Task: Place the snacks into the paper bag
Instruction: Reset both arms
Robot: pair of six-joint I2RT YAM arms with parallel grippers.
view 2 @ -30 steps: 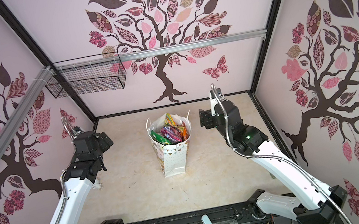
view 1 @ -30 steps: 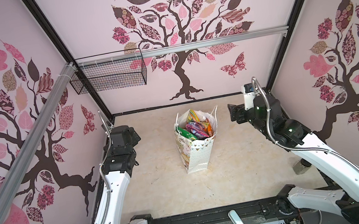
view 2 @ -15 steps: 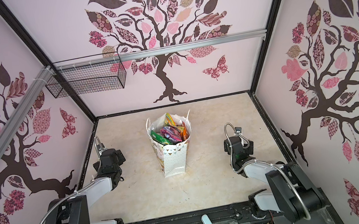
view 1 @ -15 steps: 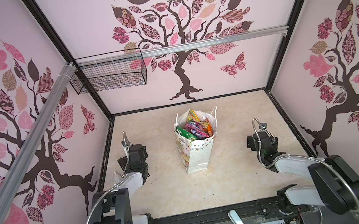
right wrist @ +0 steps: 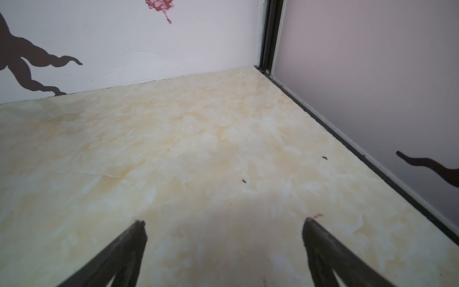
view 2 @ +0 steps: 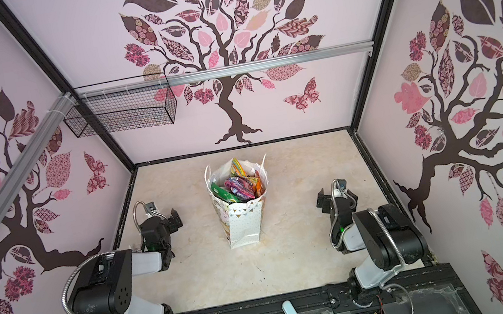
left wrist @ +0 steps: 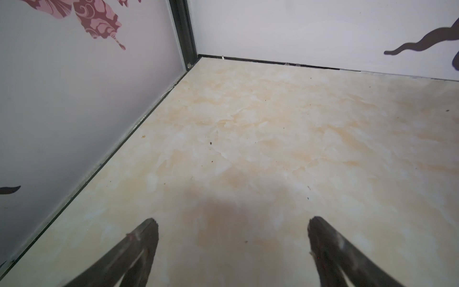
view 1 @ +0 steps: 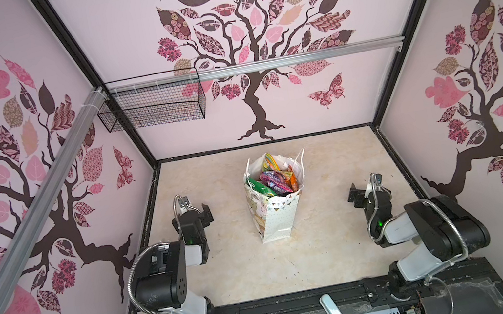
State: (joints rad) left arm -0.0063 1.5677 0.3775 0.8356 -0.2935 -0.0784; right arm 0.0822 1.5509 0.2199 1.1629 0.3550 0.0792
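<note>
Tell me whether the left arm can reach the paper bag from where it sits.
Probably yes: the left gripper is open and empty, and only bare table lies between it and the upright paper bag, though the arm sits folded back.

No text can be read. Any print on the snacks (view 1: pixel 276 178) in the paper bag (view 1: pixel 274 219) is too small to tell.

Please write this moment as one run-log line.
snacks: in paper bag | left gripper: open, empty | right gripper: open, empty
</note>
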